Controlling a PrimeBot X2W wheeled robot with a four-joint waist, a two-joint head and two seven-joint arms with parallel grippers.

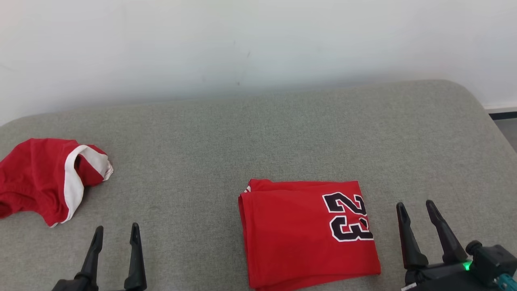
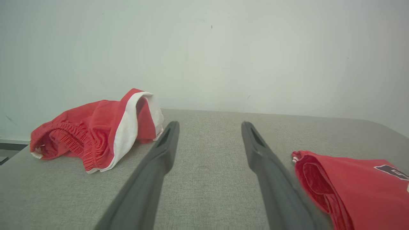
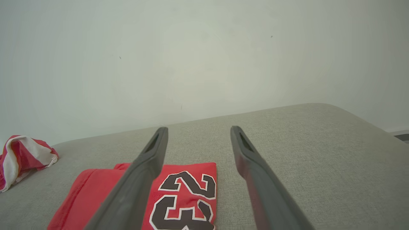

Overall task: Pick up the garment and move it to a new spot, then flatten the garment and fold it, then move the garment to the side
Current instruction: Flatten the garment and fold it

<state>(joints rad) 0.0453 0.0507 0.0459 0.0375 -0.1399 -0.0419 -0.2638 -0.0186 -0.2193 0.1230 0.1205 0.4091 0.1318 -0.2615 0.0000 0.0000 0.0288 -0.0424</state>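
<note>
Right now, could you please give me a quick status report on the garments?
Left gripper open, empty. Right gripper open, empty, beside the folded red 23 jersey. Red-and-white shorts crumpled, far left. Nothing in the way.

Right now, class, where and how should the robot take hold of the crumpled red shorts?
Probably pinch the raised white stripe of the shorts from its near right side with the left end effector: that ridge stands proud of the cushion.

Folded red jersey [image 1: 299, 238] lies on grey cushion [image 1: 258, 133], crumpled shorts [image 1: 36, 178] well apart.
</note>
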